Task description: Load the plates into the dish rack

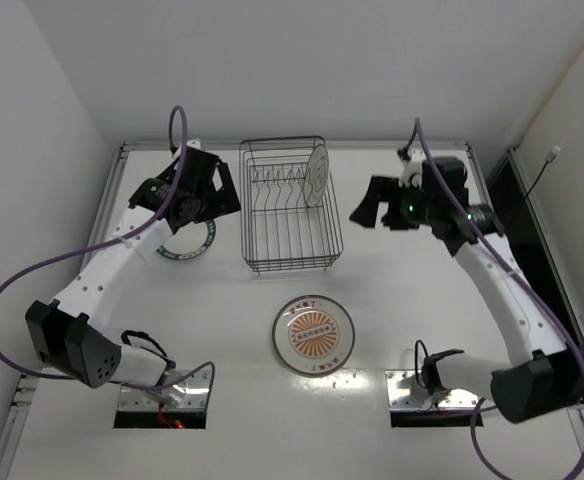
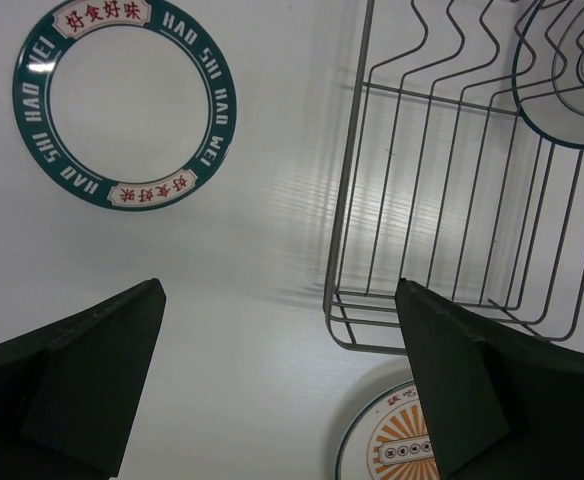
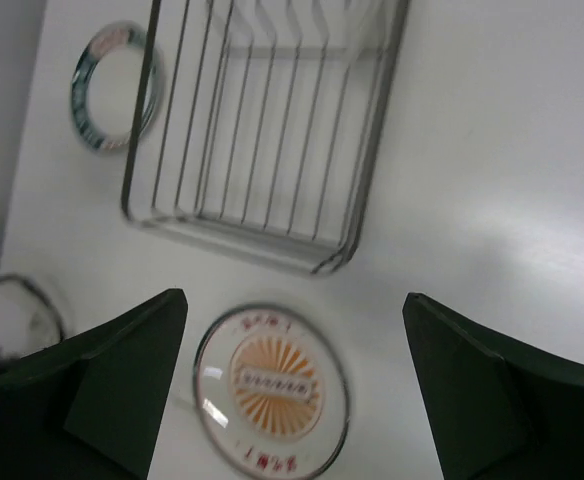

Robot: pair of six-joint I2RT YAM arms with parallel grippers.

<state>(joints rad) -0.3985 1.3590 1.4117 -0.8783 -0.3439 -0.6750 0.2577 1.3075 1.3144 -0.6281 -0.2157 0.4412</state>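
The dark wire dish rack (image 1: pixel 290 240) stands at the table's back centre, and one white plate (image 1: pixel 317 174) stands upright among its tines at the right end. A teal-rimmed plate (image 1: pixel 190 248) lies flat left of the rack, partly under my left gripper (image 1: pixel 222 192). That gripper hovers open and empty, with the teal-rimmed plate (image 2: pixel 122 100) ahead of it and to the left. The orange sunburst plate (image 1: pixel 313 334) lies flat in front of the rack. My right gripper (image 1: pixel 370 208) hangs open and empty just right of the rack, and its wrist view looks down on the sunburst plate (image 3: pixel 272 385).
Purple cables loop off both arms. Two metal base plates (image 1: pixel 162 392) sit at the near edge. White walls close in the table on the left, the back and the right. The rack's near corner (image 2: pixel 347 325) lies close to my left gripper's right finger (image 2: pixel 452 380).
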